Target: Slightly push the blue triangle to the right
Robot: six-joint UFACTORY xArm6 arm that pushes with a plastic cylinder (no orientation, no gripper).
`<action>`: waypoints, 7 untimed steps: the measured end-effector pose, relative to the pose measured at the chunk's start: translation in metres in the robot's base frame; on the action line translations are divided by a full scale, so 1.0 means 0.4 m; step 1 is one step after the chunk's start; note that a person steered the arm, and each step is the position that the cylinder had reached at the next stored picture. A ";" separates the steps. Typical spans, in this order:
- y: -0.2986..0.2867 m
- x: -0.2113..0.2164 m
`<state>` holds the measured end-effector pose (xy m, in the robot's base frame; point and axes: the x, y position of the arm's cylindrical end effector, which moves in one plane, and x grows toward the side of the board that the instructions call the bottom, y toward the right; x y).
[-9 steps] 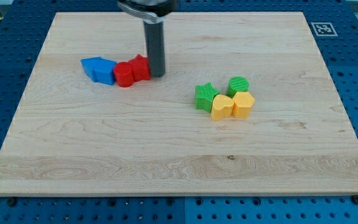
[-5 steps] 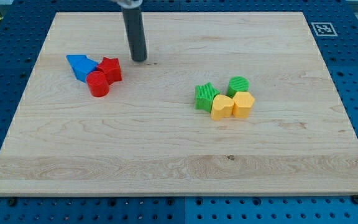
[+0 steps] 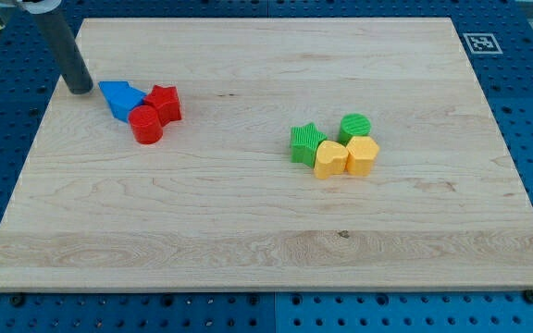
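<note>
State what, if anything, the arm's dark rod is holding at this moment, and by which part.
Nothing is held. My tip stands on the wooden board just to the view's left of the blue triangle block, with a small gap between them.

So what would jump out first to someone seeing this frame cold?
Probably the dark rod at the view's upper left, my tip resting just left of the blue triangle, which is bunched with a red cylinder and a red star. Next, the tight green-and-yellow cluster right of centre.
</note>
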<state>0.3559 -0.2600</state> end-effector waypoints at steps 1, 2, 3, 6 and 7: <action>0.016 0.050; 0.063 0.050; 0.126 0.050; 0.348 -0.196; 0.694 -0.198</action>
